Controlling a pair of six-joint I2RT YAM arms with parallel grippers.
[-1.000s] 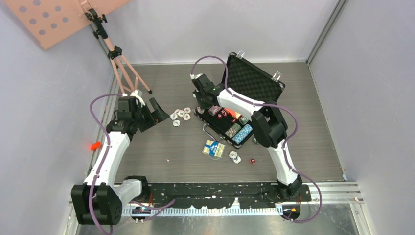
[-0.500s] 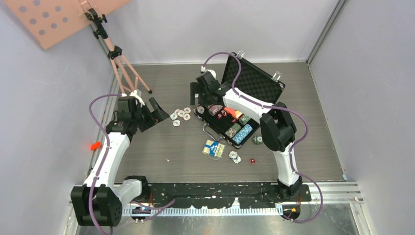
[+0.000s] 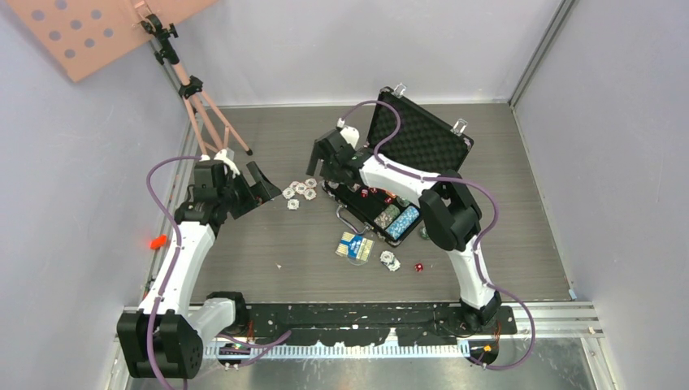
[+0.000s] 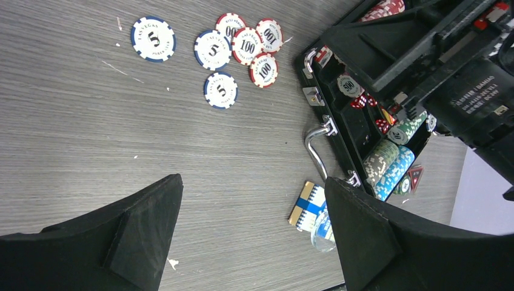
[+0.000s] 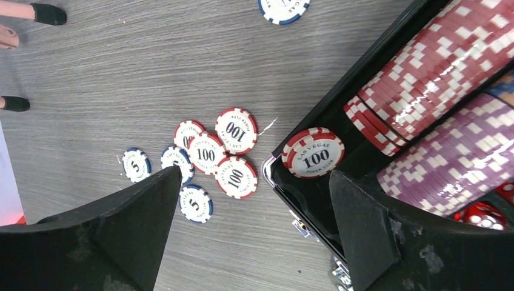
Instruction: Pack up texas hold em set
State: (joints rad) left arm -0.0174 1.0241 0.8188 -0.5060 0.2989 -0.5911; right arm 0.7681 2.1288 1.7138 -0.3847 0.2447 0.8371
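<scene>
— Grey worktop (image 3: 268, 244): where are the loose poker chips (image 3: 300, 192)?
— Just left of centre, beside the open briefcase (image 3: 418, 134). Light, stiff, slick; pinch the rims. Left and right jaws gape wide, empty.

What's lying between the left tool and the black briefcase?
A cluster of loose poker chips lies between the left tool and the briefcase, clearest in the top view.
</scene>
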